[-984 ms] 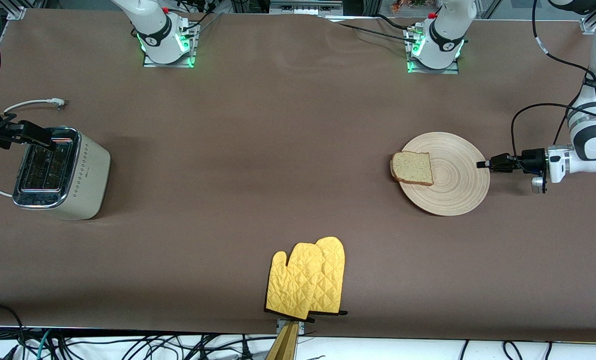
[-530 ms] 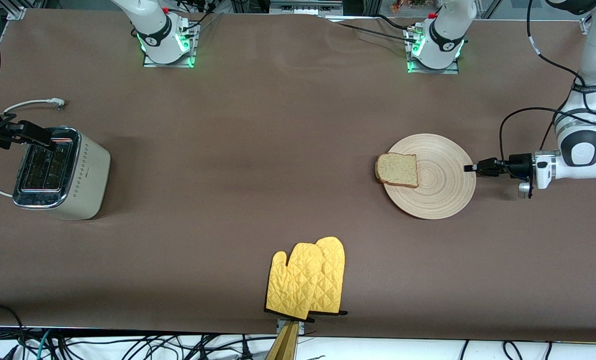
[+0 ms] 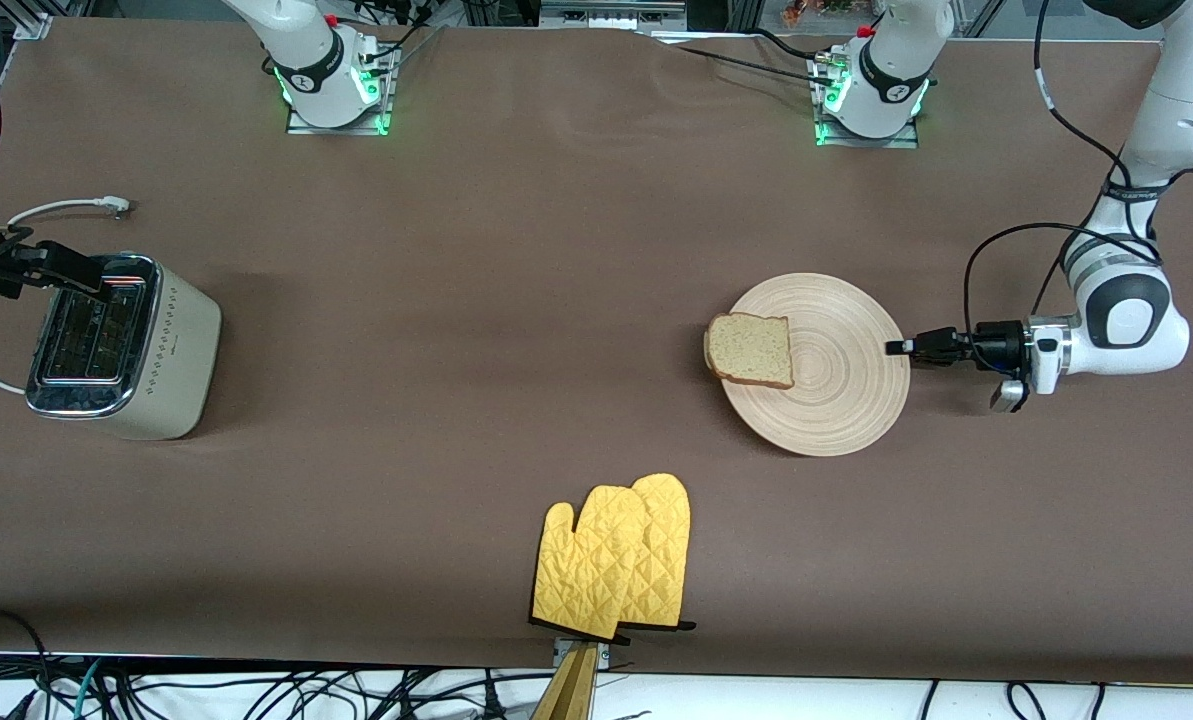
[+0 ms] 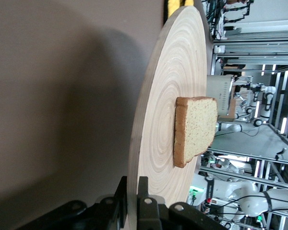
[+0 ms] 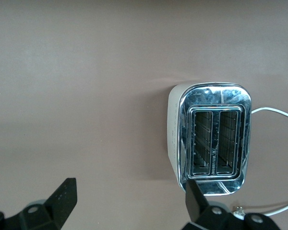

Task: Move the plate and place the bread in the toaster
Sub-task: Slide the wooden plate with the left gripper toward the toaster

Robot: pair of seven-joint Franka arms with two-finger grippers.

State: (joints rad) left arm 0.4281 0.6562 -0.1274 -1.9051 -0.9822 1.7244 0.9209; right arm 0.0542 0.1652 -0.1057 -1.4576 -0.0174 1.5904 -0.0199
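Note:
The pale wooden plate (image 3: 836,405) is held above the brown table toward the left arm's end, with the bread (image 3: 749,350) on its edge that faces the toaster. My left gripper (image 3: 898,348) is shut on the plate's rim at the edge away from the bread. In the left wrist view the fingers (image 4: 143,191) clamp the plate (image 4: 163,110), and the bread (image 4: 197,129) lies flat on it. The cream toaster (image 3: 121,345) stands at the right arm's end, both slots empty (image 5: 216,141). My right gripper (image 3: 51,268) hangs open and empty over the toaster's edge (image 5: 129,201).
A pair of yellow oven mitts (image 3: 616,560) lies near the table's front edge, nearer the front camera than the plate. The toaster's white cord (image 3: 66,208) trails on the table farther from the camera than the toaster.
My left gripper has carried the plate with the bread on it toward the right arm's end and slightly nearer the front camera. The right arm has not moved.

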